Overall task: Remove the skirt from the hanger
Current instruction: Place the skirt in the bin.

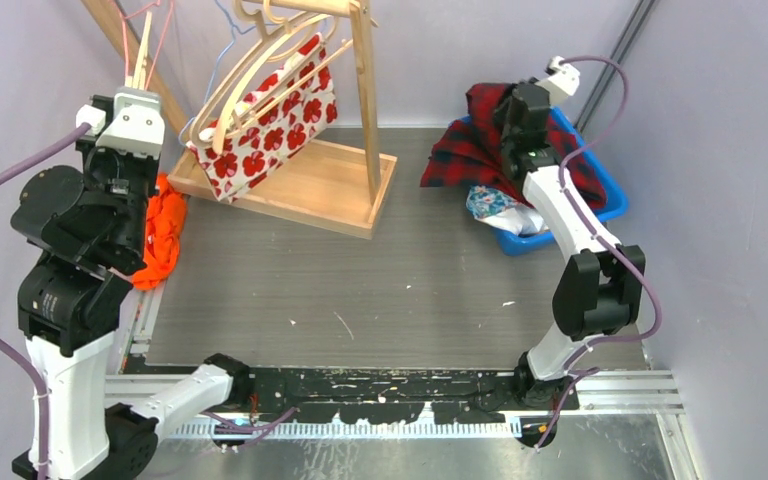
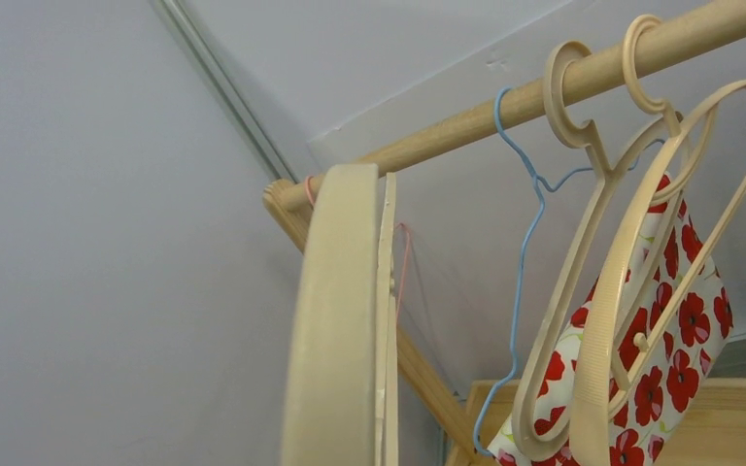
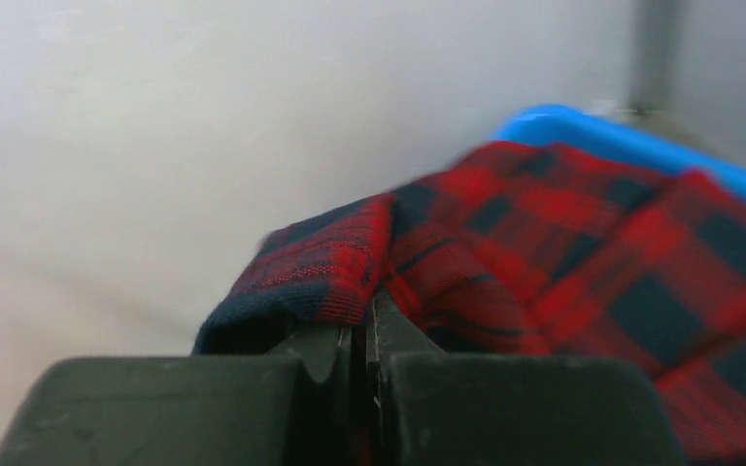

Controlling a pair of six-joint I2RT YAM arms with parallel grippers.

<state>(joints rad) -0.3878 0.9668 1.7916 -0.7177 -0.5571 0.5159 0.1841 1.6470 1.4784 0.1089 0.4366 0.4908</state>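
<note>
The right wrist view shows what the overhead one hides: the right gripper point(image 3: 361, 335) has its jaws pinched on a fold of the red plaid skirt point(image 3: 544, 252), which lies draped over the blue bin point(image 3: 583, 136). From above, the left gripper point(image 1: 140, 98) is clamped on a bare beige hanger point(image 2: 335, 320) up by the wooden rack point(image 1: 300, 185), well apart from the skirt.

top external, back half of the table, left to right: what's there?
orange cloth → floral skirt on its hangers → wooden rack post → plaid garment, spilling out to the left of the bin → blue bin
</note>
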